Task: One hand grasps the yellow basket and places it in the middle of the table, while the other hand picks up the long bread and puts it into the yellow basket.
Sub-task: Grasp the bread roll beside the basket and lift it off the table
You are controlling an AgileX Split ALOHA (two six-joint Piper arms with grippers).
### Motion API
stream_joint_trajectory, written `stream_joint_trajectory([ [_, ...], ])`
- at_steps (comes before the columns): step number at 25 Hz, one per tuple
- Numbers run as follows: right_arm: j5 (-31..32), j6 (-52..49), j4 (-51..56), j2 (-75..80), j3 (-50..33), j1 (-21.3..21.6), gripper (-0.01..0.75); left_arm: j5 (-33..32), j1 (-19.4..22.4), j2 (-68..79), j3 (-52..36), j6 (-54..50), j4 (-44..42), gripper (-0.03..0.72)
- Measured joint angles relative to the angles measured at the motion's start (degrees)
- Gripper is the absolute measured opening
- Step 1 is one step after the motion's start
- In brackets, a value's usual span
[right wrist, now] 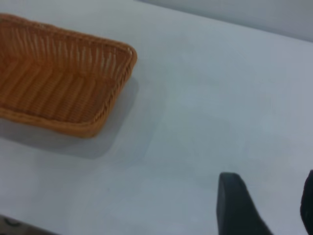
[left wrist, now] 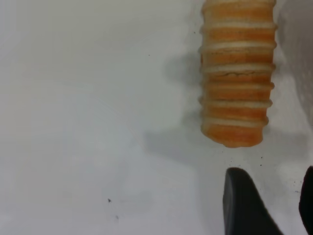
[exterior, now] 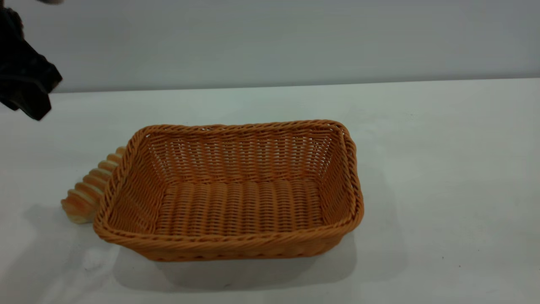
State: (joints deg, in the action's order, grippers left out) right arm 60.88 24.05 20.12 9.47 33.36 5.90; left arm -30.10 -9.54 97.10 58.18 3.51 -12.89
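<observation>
The yellow basket [exterior: 236, 194] stands empty on the white table [exterior: 443, 169], a little left of the middle. The long bread [exterior: 86, 194] lies on the table against the basket's left side, partly hidden by its rim. My left gripper [exterior: 25, 84] hangs at the far left edge, above and behind the bread. In the left wrist view the bread [left wrist: 237, 73] lies ahead of my open, empty left gripper [left wrist: 271, 196]. My right gripper [right wrist: 269, 200] is open and empty over bare table, away from the basket [right wrist: 58, 78]; it is out of the exterior view.
The table runs wide to the right of the basket and in front of it. A grey wall [exterior: 295, 38] closes the far edge. A few dark specks dot the tabletop.
</observation>
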Motion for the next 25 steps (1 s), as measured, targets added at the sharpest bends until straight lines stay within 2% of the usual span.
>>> stream_joint_trajectory([
  [5, 0.1, -0.2, -1.0, -7.0, -3.7, 0.0, 0.363, 1.6, 0.0, 3.6, 0.0, 0.0, -0.8, 0.341],
  [14, 0.5, -1.2, -3.6, -10.5, -4.0, 0.0, 0.363, 6.2, 0.0, 11.0, 0.0, 0.8, -1.3, 0.354],
  [25, 0.3, -1.7, -3.9, -10.6, -4.6, 0.0, 0.363, 10.8, 4.3, 16.7, 0.2, 1.2, -1.3, 0.364],
])
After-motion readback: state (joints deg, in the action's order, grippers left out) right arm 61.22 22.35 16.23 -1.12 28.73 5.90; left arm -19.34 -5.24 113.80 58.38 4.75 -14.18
